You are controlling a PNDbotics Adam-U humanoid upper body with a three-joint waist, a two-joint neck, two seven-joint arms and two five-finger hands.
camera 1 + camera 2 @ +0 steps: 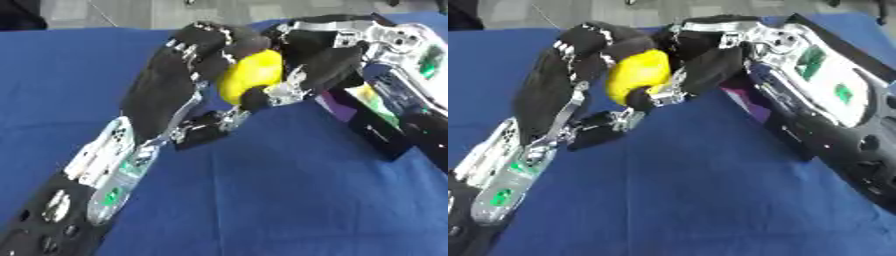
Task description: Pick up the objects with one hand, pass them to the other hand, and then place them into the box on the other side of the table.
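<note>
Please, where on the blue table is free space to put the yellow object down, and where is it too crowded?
Free: the blue tablecloth in the near middle, between the left arm and the dark box; also the far left, beyond the left hand. Crowded: the far middle, where both hands meet round the yellow object, the right hand over the box.

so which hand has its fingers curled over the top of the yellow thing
The left hand: its fingers curl over the yellow object from above, while the right hand grips from the side.
</note>
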